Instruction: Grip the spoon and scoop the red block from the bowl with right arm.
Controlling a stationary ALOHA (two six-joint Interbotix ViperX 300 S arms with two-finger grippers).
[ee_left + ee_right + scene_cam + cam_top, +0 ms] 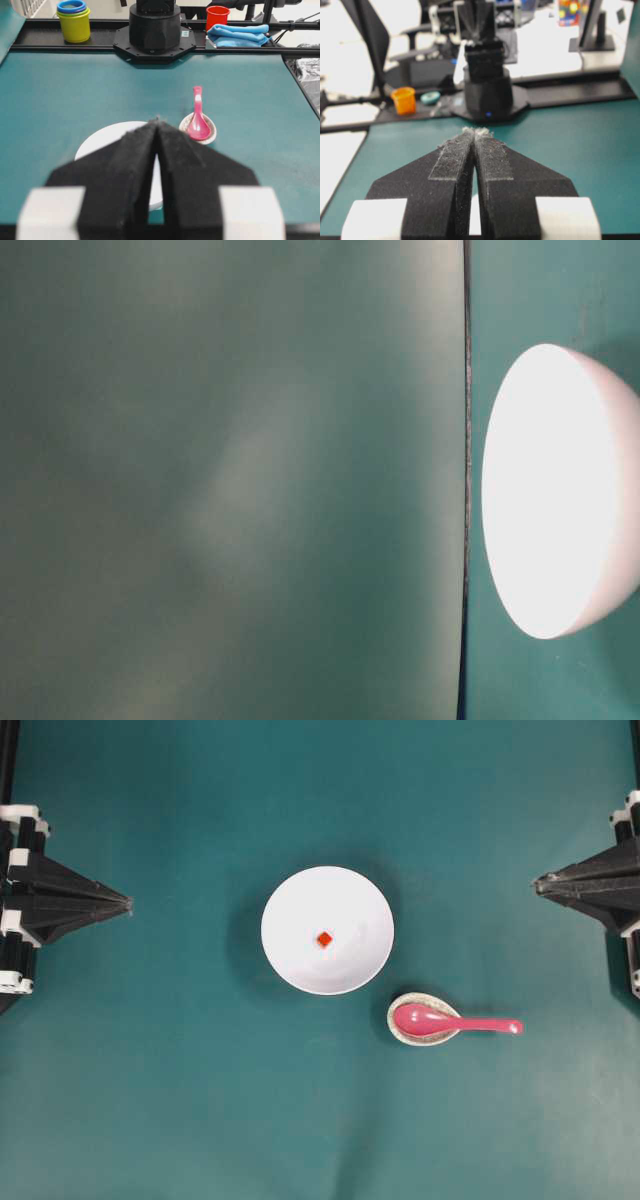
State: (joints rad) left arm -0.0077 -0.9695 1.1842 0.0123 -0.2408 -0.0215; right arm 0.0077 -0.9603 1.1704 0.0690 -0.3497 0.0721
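The white bowl (327,930) sits mid-table with the tiny red block (324,938) at its centre. The magenta spoon (450,1022) lies to the bowl's lower right, its scoop resting in a small speckled dish (402,1030), handle pointing right. My right gripper (536,882) is shut and empty at the right edge, far from the spoon. My left gripper (130,903) is shut and empty at the left edge. In the left wrist view the shut tips (157,120) hide the bowl's (100,140) middle; the spoon (198,120) shows beyond. The right wrist view shows the shut gripper (476,132) and the other arm's base beyond.
The table-level view shows the bowl's side (560,490) and teal mat. Off the mat, behind the arm bases, stand stacked cups (73,20), a red cup (217,16), a blue cloth (239,35) and an orange cup (404,100).
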